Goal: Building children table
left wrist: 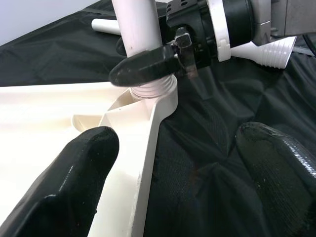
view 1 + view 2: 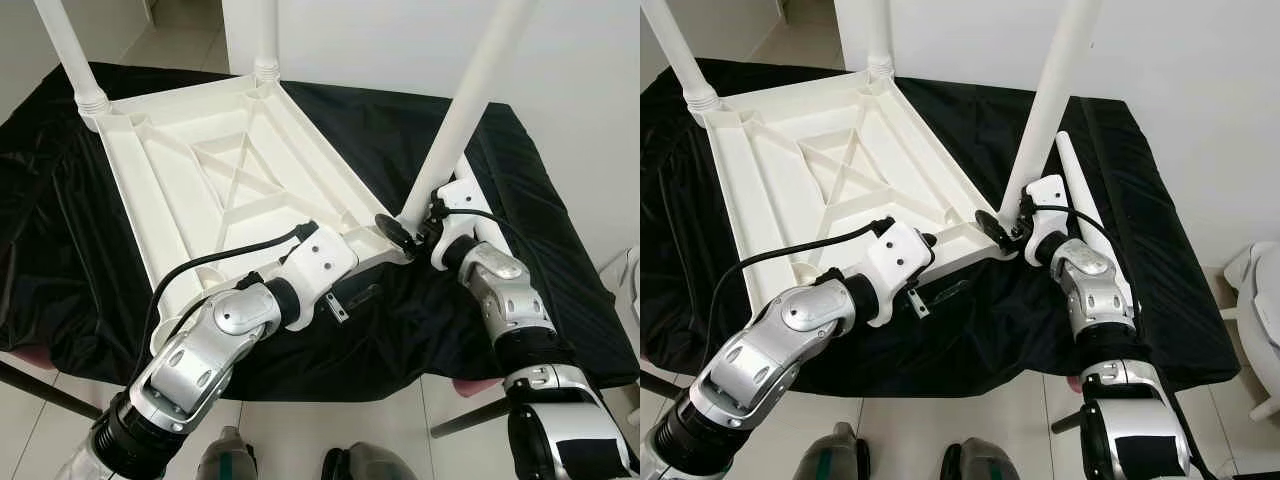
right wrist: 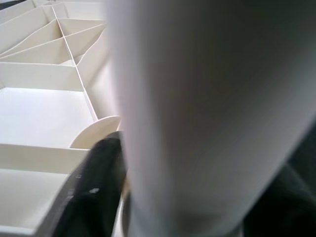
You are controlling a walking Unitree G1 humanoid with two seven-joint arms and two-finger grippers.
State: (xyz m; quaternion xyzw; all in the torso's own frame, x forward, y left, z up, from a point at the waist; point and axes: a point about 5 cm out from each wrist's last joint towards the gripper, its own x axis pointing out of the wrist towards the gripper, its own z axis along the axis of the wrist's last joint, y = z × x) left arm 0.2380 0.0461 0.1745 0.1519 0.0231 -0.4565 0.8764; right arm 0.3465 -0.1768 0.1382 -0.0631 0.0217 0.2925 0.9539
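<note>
Gripping the white leg (image 2: 470, 110) right at its base, the right gripper (image 2: 412, 232) was clamped on it, while the left gripper (image 1: 177, 163) sat spread open straddling the upturned tabletop (image 2: 200, 170) edge.

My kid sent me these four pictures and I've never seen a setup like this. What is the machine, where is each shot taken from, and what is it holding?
It is a humanoid robot with two silver arms, each ending in two black fingers. The two wide pictures come from cameras in its head, looking down. The two close-ups come from cameras on its wrists.

On a black cloth lies a white plastic children's table top, upside down, with legs standing up from three corners. A spare leg lies loose on the cloth.

The right gripper is shut on the near leg just above its socket. The left gripper is open, straddling the top's edge by that corner.
</note>
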